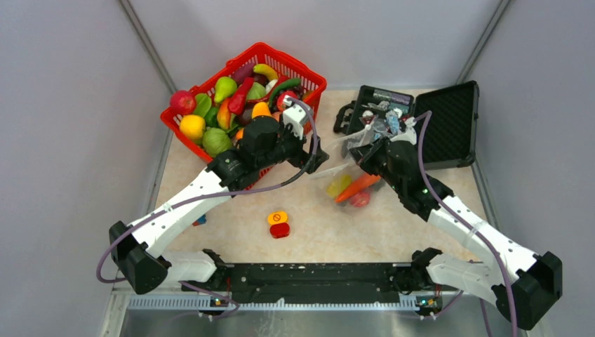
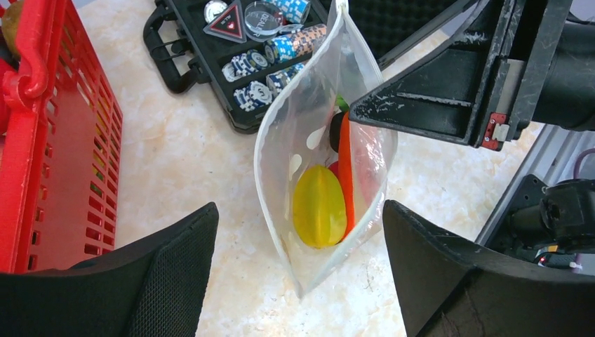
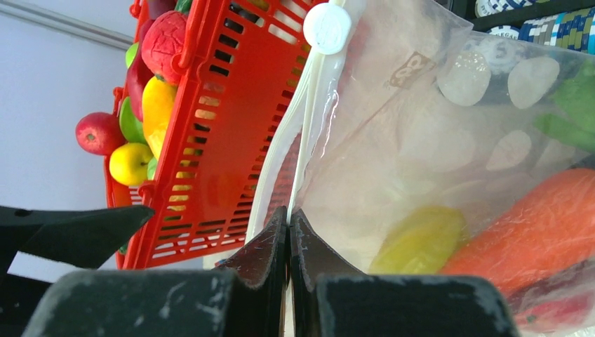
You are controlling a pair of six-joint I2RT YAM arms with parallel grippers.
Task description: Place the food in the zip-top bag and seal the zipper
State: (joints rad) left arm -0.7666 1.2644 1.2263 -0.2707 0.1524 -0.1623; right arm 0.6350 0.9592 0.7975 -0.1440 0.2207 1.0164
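Clear, crinkly plastic zip-top bag (image 2: 291, 144); glossy plastic food (image 2: 319, 206).

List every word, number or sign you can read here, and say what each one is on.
No words or numbers read clearly.
Red circle-and-bar sign on the orange button block; no letters.
Lettering on the clear round disc in the black case: too blurred.
Marks on the poker chips: too small.
Brown mark on the zip-top bag: unreadable.
Embossing on the white slider: unreadable.
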